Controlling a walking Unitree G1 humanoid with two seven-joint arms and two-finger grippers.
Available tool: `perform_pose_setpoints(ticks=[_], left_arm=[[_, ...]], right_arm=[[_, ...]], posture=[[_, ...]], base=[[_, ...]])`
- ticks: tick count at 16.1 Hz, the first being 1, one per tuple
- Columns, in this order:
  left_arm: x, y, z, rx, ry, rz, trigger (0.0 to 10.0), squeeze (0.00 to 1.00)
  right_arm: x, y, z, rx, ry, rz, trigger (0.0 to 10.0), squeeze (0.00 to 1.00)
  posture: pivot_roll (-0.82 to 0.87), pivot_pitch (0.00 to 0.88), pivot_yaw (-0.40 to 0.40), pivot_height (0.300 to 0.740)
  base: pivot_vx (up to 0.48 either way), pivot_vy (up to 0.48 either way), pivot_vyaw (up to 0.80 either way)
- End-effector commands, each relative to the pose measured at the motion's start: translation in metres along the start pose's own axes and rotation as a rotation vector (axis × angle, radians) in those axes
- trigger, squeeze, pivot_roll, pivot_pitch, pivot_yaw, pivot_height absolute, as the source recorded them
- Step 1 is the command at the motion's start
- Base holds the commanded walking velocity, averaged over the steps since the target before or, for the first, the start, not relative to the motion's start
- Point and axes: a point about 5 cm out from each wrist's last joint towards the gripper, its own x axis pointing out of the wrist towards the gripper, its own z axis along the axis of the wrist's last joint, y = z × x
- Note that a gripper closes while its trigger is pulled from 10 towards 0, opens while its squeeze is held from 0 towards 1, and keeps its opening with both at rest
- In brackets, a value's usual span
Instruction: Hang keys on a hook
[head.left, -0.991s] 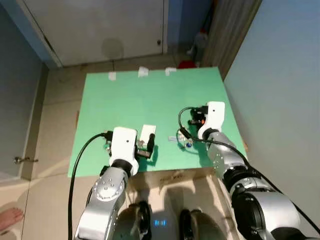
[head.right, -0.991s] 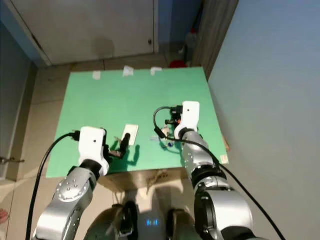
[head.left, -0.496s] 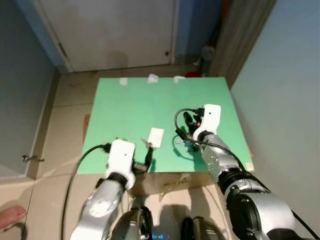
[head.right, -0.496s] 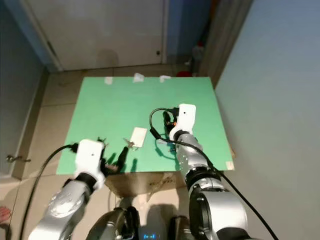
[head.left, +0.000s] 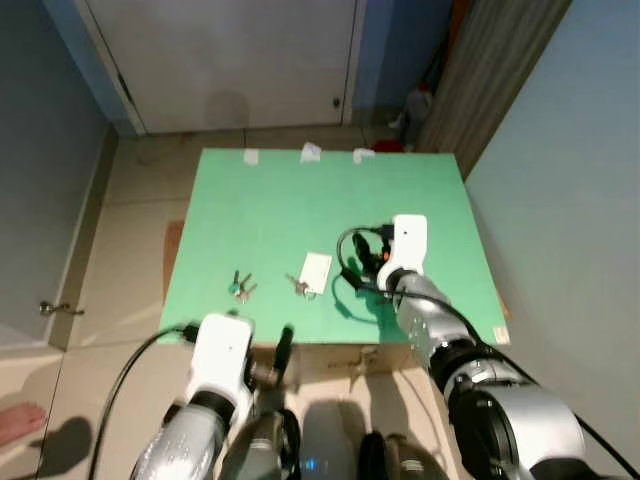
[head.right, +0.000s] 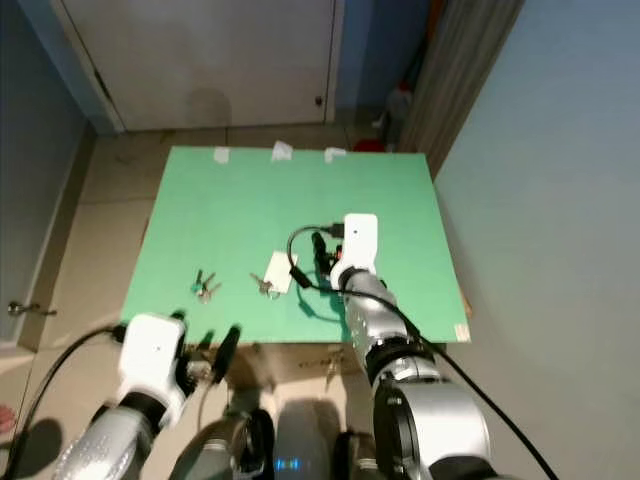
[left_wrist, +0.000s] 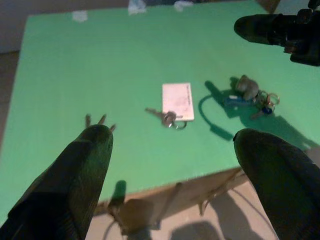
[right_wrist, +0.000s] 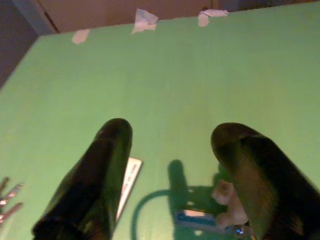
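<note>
Green table (head.left: 270, 200) | white-tagged keys (head.left: 310, 275) lying free | left gripper (left_wrist: 170, 165), right gripper (right_wrist: 172, 145) (both spread, holding nothing)

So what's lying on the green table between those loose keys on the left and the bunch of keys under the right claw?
A white card with a key on a ring, in the left wrist view.

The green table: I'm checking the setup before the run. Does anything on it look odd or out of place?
Nothing is damaged or spilled. Three key sets lie scattered flat on the green table: loose keys, a white-tagged key and a charm bunch. A hook is visible below the near edge; three tape scraps mark the far edge.
</note>
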Motion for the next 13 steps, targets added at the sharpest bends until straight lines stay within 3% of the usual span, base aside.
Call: perform_pose_setpoints(ticks=[1,8,9,10,13], left_arm=[[-0.009,-0.003,0.002,-0.003,0.015,-0.002,10.0,0.00],[-0.044,-0.004,0.005,-0.010,0.079,0.037,10.0,0.00],[-0.046,-0.006,0.004,-0.011,0.088,0.034,10.0,0.00],[-0.049,-0.007,0.003,-0.014,0.098,0.033,10.0,0.00],[-0.053,-0.009,0.005,-0.018,0.111,0.032,10.0,0.00]], right_arm=[[-0.001,0.002,-0.005,-0.012,0.023,-0.013,10.0,1.00],[-0.002,0.000,-0.011,-0.045,0.063,-0.126,10.0,1.00],[-0.002,0.000,-0.012,-0.037,0.068,-0.130,9.9,0.23],[-0.003,-0.001,-0.016,-0.032,0.081,-0.152,10.0,0.00],[-0.006,-0.004,-0.022,0.010,0.091,-0.216,10.0,0.00]], posture=[[0.28,0.283,-0.005,0.740],[0.36,0.350,0.041,0.740],[0.37,0.355,0.045,0.740],[0.37,0.365,0.051,0.740],[0.38,0.375,0.057,0.740]], base=[[0.000,0.000,0.00],[0.000,0.000,0.00],[0.000,0.000,0.00],[0.000,0.000,0.00],[0.000,0.000,0.00]])
